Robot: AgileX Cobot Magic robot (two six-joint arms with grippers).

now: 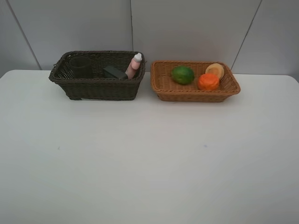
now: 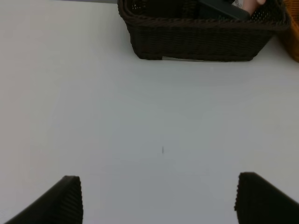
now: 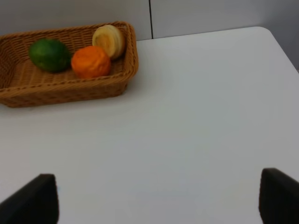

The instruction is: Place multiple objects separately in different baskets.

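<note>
Dark basket (image 1: 96, 86) half-hides a dim cup (image 1: 80, 66), seemingly; both hands spread, empty

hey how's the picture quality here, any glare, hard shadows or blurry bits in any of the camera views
Exterior high: even, soft light, no glare; only faint shadows under the dark basket and tan basket; the dark basket's contents look murky. Left wrist: the left tool fingertips are soft, the table has a greenish tint. Right wrist: the orange and green fruit are reasonably sharp, the right tool tips blurred.

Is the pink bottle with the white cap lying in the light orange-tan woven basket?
No, the pink bottle with white cap leans in the dark brown woven basket.
</note>
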